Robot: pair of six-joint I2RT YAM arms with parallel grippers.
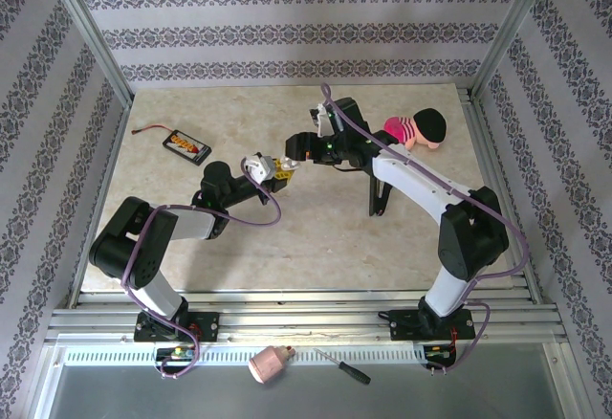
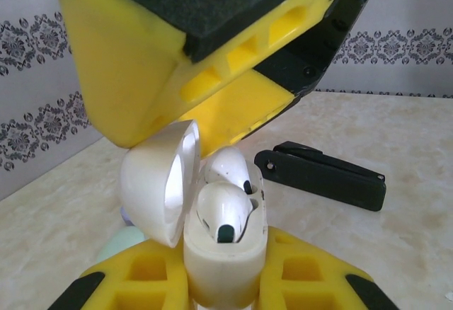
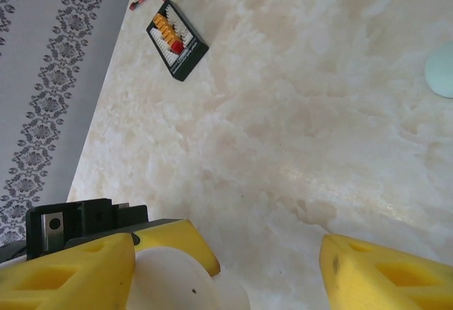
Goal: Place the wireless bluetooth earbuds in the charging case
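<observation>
No text, brand or number can be read here. The black connector board lies on the table to the left of the charging case and beyond it. It carries some print, too small and blurred to read.

White case — marbled beige table

Top camera far overhead, facing down; wrist cameras close, sharing charging case.
</observation>
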